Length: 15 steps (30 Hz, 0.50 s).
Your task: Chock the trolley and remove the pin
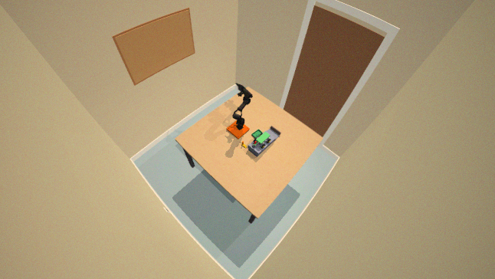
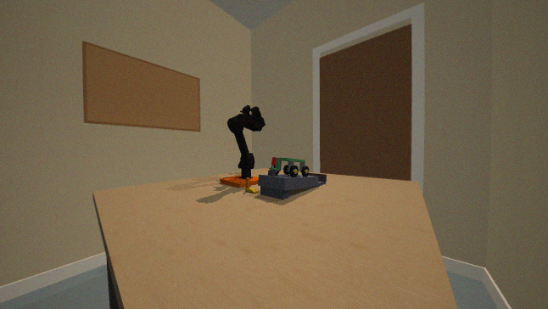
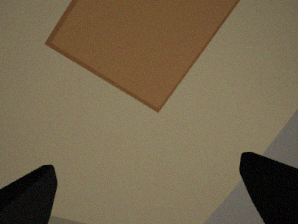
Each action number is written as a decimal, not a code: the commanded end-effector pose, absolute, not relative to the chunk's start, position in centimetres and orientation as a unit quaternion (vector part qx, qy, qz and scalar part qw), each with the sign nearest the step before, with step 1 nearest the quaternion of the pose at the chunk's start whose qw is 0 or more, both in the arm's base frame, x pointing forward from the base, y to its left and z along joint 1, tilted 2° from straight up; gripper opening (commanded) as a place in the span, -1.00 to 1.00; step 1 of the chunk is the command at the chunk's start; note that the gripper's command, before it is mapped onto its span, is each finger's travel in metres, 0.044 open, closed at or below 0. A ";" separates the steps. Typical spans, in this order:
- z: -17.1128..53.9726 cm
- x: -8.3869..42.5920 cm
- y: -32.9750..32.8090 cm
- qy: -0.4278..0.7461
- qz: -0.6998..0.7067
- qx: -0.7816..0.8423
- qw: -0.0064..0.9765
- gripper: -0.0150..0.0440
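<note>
Trolley [image 1: 263,137] [image 2: 293,160], top view: on the ramp [image 1: 273,135] [image 2: 277,182], red-headed stop pin [image 1: 255,142] [image 2: 274,161] at its 8 o'clock end. Chock [image 1: 244,146] [image 2: 251,190] sits on the tabletop [image 1: 253,184] [image 2: 271,238], off the ramp, at the trolley's 8 o'clock. Green tray [image 1: 257,133], seen only here, lies at the trolley's 11 o'clock.

Exterior view: adds the trolley's wheels, the ramp's slope and the chock's upright handle.

Wrist view: alone clearly shows the hand [image 1: 240,94] [image 2: 245,110] [image 3: 149,168] apart, fingers at 8 and 4 o'clock, corkboard [image 1: 157,46] [image 2: 140,87] [image 3: 145,50] beyond at 12.
</note>
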State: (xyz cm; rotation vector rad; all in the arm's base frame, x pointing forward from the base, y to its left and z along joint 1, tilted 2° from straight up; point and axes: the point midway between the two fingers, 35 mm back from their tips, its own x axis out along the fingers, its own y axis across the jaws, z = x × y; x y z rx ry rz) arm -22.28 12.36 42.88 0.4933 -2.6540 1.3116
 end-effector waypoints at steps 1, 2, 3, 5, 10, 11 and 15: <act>42.9 -22.3 12.4 -0.882 0.437 0.163 0.071 0.78; 42.9 -22.2 12.6 -0.882 0.438 0.159 0.073 0.69; 42.9 -22.1 13.0 -0.881 0.441 0.153 0.078 0.60; 43.0 -21.7 14.2 -0.878 0.450 0.133 0.091 0.42; 43.2 -19.9 18.3 -0.863 0.480 0.059 0.144 0.15; 43.2 -19.4 19.1 -0.859 0.485 0.044 0.155 0.15; 43.3 -17.3 22.3 -0.841 0.503 -0.016 0.200 0.15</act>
